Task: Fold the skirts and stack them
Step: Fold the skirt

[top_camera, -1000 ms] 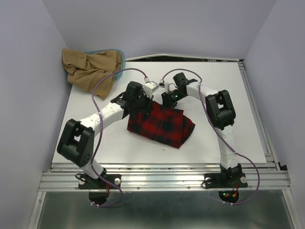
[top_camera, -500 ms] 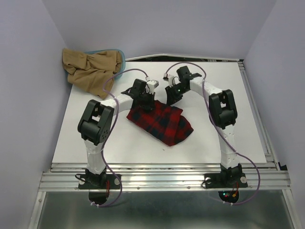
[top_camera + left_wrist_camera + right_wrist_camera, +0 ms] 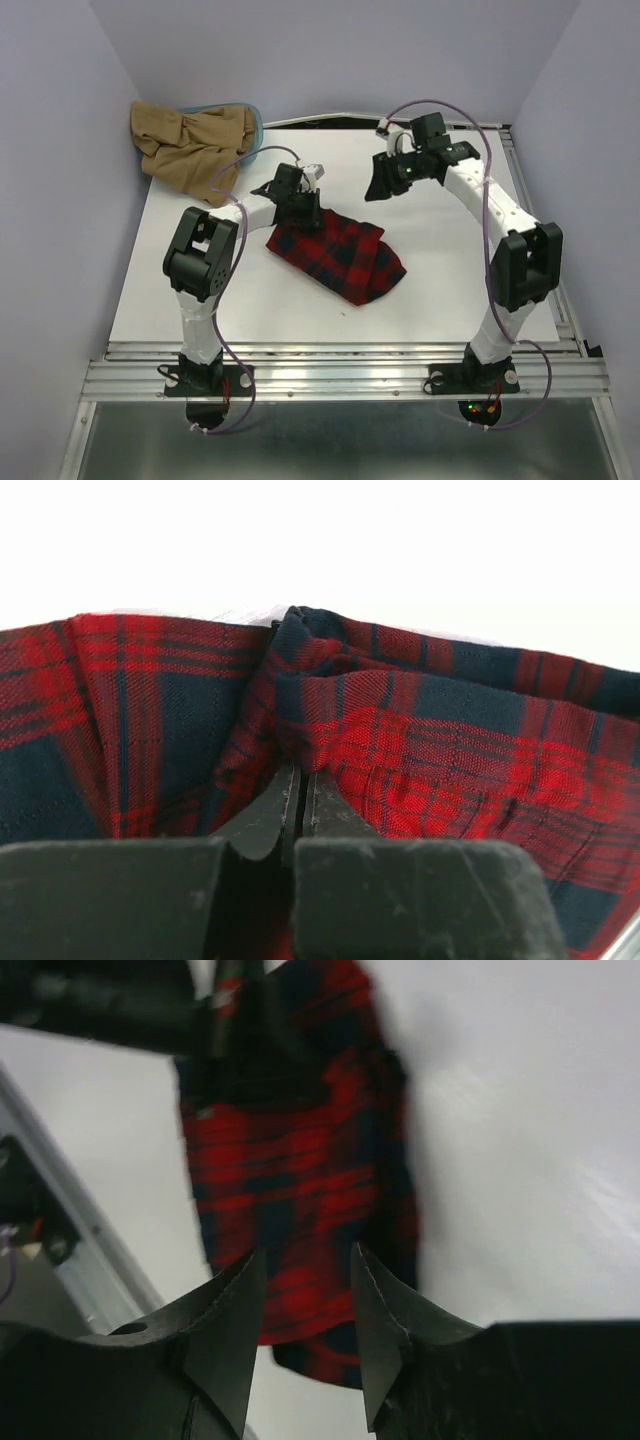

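Well, my left gripper (image 3: 298, 780) pinched the red plaid skirt (image 3: 345, 255), the right gripper (image 3: 306, 1255) hung open, empty; a one-sided pull could undo its fold.

Tub: teal plastic tub (image 3: 253, 112) at the tabletop's far left corner; only a curved rim shows.
Tabletop: white, flat (image 3: 300, 310).
Rail: ribbed aluminium rail (image 3: 350, 378) along the near edge.
Walls: pale lavender walls (image 3: 350, 60) on three sides.
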`<control>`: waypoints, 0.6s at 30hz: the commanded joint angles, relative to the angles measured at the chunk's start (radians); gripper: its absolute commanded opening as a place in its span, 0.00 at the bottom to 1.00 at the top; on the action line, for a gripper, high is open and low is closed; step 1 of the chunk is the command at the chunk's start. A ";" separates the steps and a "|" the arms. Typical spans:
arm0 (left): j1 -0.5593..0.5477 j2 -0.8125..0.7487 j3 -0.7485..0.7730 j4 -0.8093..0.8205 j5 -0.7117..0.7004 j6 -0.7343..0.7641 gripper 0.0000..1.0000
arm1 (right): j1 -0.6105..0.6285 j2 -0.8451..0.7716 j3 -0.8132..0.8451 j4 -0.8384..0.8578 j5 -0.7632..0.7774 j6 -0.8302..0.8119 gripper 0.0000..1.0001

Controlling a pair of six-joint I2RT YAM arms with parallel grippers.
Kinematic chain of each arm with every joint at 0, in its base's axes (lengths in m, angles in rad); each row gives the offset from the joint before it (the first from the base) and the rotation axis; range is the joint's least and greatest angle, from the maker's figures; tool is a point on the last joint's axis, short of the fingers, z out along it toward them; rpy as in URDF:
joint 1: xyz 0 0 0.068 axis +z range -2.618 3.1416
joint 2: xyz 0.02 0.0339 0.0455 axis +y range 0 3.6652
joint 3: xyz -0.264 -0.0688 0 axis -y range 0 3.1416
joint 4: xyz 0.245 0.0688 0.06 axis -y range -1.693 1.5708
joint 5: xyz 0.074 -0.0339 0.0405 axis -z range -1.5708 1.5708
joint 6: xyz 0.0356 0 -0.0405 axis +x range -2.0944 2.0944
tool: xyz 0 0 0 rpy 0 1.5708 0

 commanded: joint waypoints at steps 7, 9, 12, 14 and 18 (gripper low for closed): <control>0.007 -0.030 -0.061 0.004 -0.046 -0.078 0.07 | 0.275 -0.065 -0.345 0.232 -0.141 0.226 0.44; 0.007 -0.056 -0.073 0.007 -0.051 -0.069 0.08 | 0.275 -0.040 -0.380 0.195 -0.060 0.211 0.42; 0.007 -0.089 -0.103 0.013 -0.051 -0.058 0.12 | 0.275 -0.031 -0.445 0.197 0.084 0.197 0.41; 0.007 -0.106 -0.126 0.019 -0.051 -0.050 0.15 | 0.239 -0.008 -0.457 0.189 0.167 0.188 0.38; 0.004 -0.154 -0.150 0.054 -0.056 -0.038 0.25 | 0.147 0.083 -0.407 0.135 0.339 0.124 0.34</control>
